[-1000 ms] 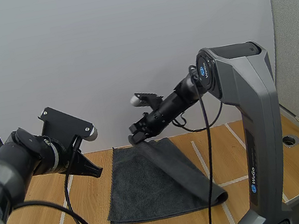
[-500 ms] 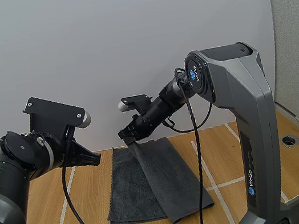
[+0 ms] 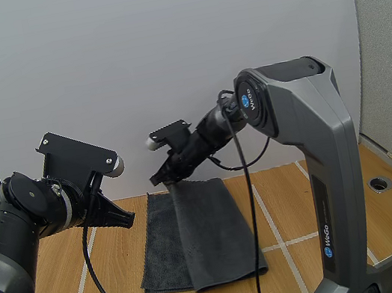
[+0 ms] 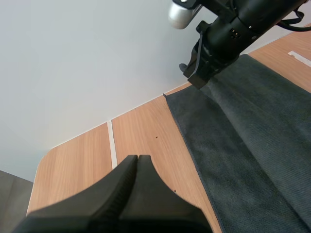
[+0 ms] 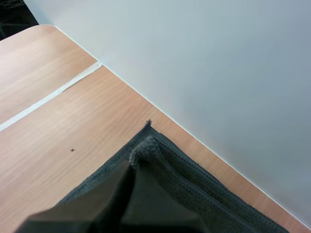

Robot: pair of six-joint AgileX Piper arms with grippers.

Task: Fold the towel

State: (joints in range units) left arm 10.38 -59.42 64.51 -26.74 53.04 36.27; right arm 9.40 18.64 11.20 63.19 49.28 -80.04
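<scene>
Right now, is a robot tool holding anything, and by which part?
The right tool pinches the dark towel by a bunched corner at its far edge. The left tool holds nothing.

The towel (image 3: 203, 229) is plain dark charcoal grey throughout, with a fine ribbed weave and a stitched edge of the same colour. The bench (image 3: 296, 197) is light honey-brown wood grain, crossed by thin off-white lines (image 4: 112, 145). The left claw (image 4: 137, 158) and right claw (image 5: 131, 164) are matt black. The right arm housing (image 3: 331, 160) is mid grey, with a round blue badge (image 3: 246, 101) and white lettering (image 3: 331, 233). The panel (image 3: 163, 46) along the far edge of the bench is flat pale grey-white.
</scene>
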